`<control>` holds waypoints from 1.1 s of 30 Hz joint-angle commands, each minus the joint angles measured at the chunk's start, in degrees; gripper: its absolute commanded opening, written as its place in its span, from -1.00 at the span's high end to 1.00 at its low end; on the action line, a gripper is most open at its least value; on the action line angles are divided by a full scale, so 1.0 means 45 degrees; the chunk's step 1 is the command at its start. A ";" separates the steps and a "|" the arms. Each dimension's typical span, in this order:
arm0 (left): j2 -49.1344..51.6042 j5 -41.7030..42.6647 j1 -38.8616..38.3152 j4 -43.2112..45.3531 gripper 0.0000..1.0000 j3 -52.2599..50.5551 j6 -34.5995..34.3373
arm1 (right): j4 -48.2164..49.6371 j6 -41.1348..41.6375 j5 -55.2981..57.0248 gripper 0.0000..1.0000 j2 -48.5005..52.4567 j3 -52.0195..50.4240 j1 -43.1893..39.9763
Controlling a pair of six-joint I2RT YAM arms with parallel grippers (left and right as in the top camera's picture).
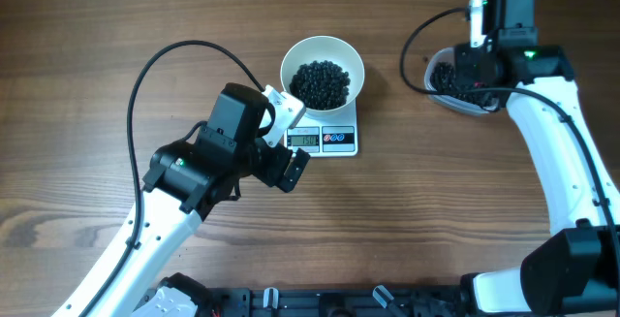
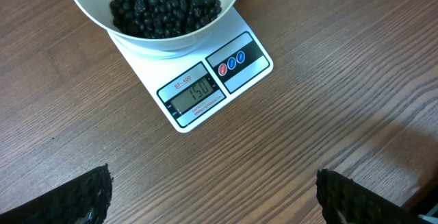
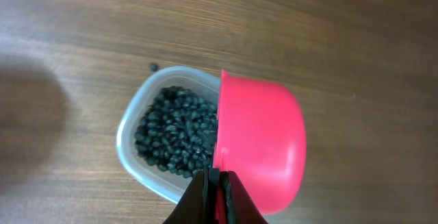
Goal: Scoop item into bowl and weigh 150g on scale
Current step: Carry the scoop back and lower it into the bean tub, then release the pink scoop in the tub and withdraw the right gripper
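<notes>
Your left claw (image 2: 217, 198) gapes released, the glossy white bowl (image 2: 137, 36) of round black beads (image 2: 164, 1) at its 12 o'clock; your right claw (image 3: 217, 191) clenches a smooth red scoop (image 3: 263, 142).

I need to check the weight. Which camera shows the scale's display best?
Left wrist: the display on the scale is close, sharp, seemingly reading 150. Overhead shows it tiny, digits unreadable. The right wrist view does not show the scale.
</notes>
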 commanded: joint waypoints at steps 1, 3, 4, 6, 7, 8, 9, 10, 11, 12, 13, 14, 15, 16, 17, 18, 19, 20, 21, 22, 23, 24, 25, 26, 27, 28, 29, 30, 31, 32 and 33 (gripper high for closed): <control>-0.0160 0.0194 0.0092 0.0029 -1.00 0.0112 0.0199 | 0.0068 -0.0991 0.0777 0.91 -0.0330 0.0102 0.0316; -0.0165 0.0194 0.0092 0.0029 -1.00 0.0112 0.0199 | 0.0063 -0.1010 0.0724 0.91 -0.0330 0.0102 0.0316; -0.0160 0.0199 0.0092 0.0029 -1.00 0.0112 0.0199 | 0.0058 -0.1020 0.0724 0.91 -0.0330 0.0102 0.0359; -0.0160 0.0194 0.0092 0.0029 -1.00 0.0112 0.0199 | 0.0063 -0.1224 0.0729 0.91 -0.0330 0.0102 0.0389; -0.0165 0.0194 0.0092 0.0029 -1.00 0.0112 0.0199 | 0.0063 -0.1243 0.0724 0.91 -0.0330 0.0102 0.0389; -0.0160 0.0194 0.0092 0.0029 -1.00 0.0112 0.0199 | 0.0063 -0.1297 0.0724 0.92 -0.0330 0.0097 0.0389; -0.0160 0.0194 0.0092 0.0029 -1.00 0.0112 0.0199 | 0.0063 -0.1307 0.0724 0.91 -0.0330 0.0097 0.0389; -0.0160 0.0194 0.0092 0.0029 -1.00 0.0112 0.0199 | 0.0068 -0.1316 0.0724 0.92 -0.0330 0.0102 0.0384; -0.0160 0.0194 0.0092 0.0029 -1.00 0.0112 0.0199 | 0.0068 -0.1292 0.0724 0.91 -0.0330 0.0102 0.0384; -0.0160 0.0194 0.0092 0.0029 -1.00 0.0112 0.0199 | 0.0068 -0.1248 0.0695 0.91 -0.0330 0.0102 0.0384; -0.0160 0.0194 0.0092 0.0029 -1.00 0.0112 0.0199 | 0.0073 -0.0588 0.0675 0.91 -0.0330 0.0102 0.0379; -0.0160 0.0194 0.0092 0.0029 -1.00 0.0112 0.0199 | 0.0073 0.0112 0.0364 0.92 -0.0330 0.0102 0.0364; -0.0160 0.0194 0.0092 0.0029 -1.00 0.0112 0.0199 | 0.0097 0.0500 -0.0631 0.92 -0.0335 0.0102 0.0262; -0.0165 0.0194 0.0092 0.0029 -1.00 0.0112 0.0199 | 0.0165 0.0991 -0.1681 0.91 -0.0335 0.0102 0.0146; -0.0160 0.0194 0.0092 0.0029 -1.00 0.0112 0.0199 | 0.0233 0.1817 -0.2662 0.91 -0.0335 0.0102 -0.0039; -0.0160 0.0194 0.0092 0.0029 -1.00 0.0112 0.0199 | 0.0228 0.3075 -0.3667 0.92 -0.0335 0.0097 -0.0418; -0.0160 0.0194 0.0092 0.0029 -1.00 0.0112 0.0199 | 0.0136 0.3827 -0.4362 0.92 -0.0335 0.0097 -0.0748; -0.0165 0.0194 0.0092 0.0029 -1.00 0.0112 0.0199 | -0.0136 0.4420 -0.5008 0.91 -0.0335 0.0097 -0.1180; -0.0160 0.0194 0.0092 0.0029 -1.00 0.0112 0.0199 | -0.0379 0.4707 -0.5212 0.92 -0.0330 0.0092 -0.1457; -0.0160 0.0194 0.0092 0.0029 -1.00 0.0112 0.0199 | -0.0583 0.4711 -0.5197 0.92 -0.0330 0.0039 -0.1681; -0.0160 0.0194 0.0092 0.0029 -1.00 0.0112 0.0199 | -0.0695 0.4726 -0.5197 0.92 -0.0311 0.0024 -0.1826; -0.0165 0.0194 0.0092 0.0029 -1.00 0.0112 0.0199 | -0.0656 0.4721 -0.5192 0.91 -0.0277 0.0024 -0.1836; -0.0160 0.0194 0.0092 0.0029 -1.00 0.0112 0.0199 | -0.0573 0.4799 -0.4998 0.92 -0.0199 0.0024 -0.1836; -0.0165 0.0194 0.0092 0.0029 -1.00 0.0112 0.0199 | -0.0505 0.5081 -0.4697 0.92 -0.0087 0.0024 -0.1836; -0.0160 0.0194 0.0092 0.0029 -1.00 0.0112 0.0199 | -0.0437 0.5100 -0.4663 0.92 0.0078 0.0024 -0.1836; -0.0160 0.0194 0.0092 0.0029 -1.00 0.0112 0.0199 | -0.0374 0.5100 -0.4668 0.91 0.0291 0.0024 -0.1831; -0.0160 0.0194 0.0092 0.0029 -1.00 0.0112 0.0199 | -0.0340 0.5105 -0.4668 0.92 0.0510 0.0024 -0.1831; -0.0160 0.0194 0.0092 0.0029 -1.00 0.0112 0.0199 | -0.0330 0.5105 -0.4668 0.91 0.0685 0.0024 -0.1836; -0.0160 0.0194 0.0092 0.0029 -1.00 0.0112 0.0199 | -0.0253 0.5110 -0.4663 0.92 0.0918 0.0024 -0.1836; -0.0160 0.0194 0.0092 0.0029 -1.00 0.0112 0.0199 | -0.0136 0.5105 -0.4658 0.91 0.1049 0.0024 -0.1836; -0.0160 0.0194 0.0092 0.0029 -1.00 0.0112 0.0199 | -0.0010 0.5110 -0.4658 0.91 0.1122 0.0024 -0.1841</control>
